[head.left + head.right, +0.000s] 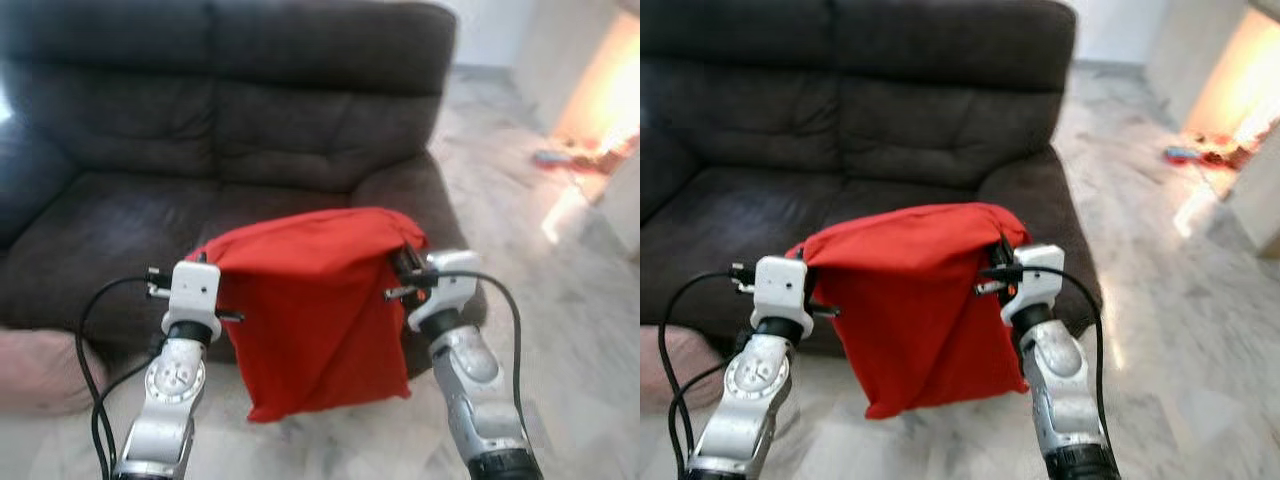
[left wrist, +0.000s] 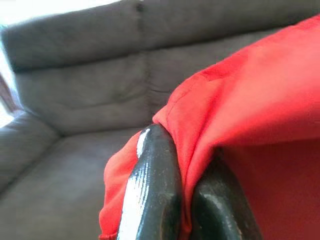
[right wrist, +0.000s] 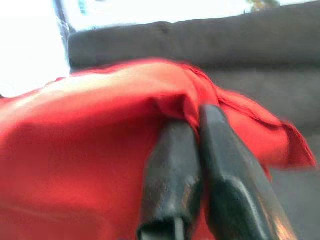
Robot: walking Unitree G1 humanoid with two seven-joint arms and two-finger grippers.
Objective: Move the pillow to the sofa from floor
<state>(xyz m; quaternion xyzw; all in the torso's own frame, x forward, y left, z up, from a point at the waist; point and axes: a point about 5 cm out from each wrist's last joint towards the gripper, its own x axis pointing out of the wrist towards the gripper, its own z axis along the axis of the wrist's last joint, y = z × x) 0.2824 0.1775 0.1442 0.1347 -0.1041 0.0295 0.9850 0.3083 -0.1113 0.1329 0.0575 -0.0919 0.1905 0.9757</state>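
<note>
The red pillow (image 1: 315, 305) hangs clear of the floor, just in front of the dark brown sofa (image 1: 200, 150), its top edge about level with the seat cushion. The left gripper (image 2: 187, 200) and right gripper (image 3: 195, 165) each pinch an upper corner, fingers pressed together on the fabric. That two-corner hold likely keeps the limp pillow spread and level for carrying over the seat.
</note>
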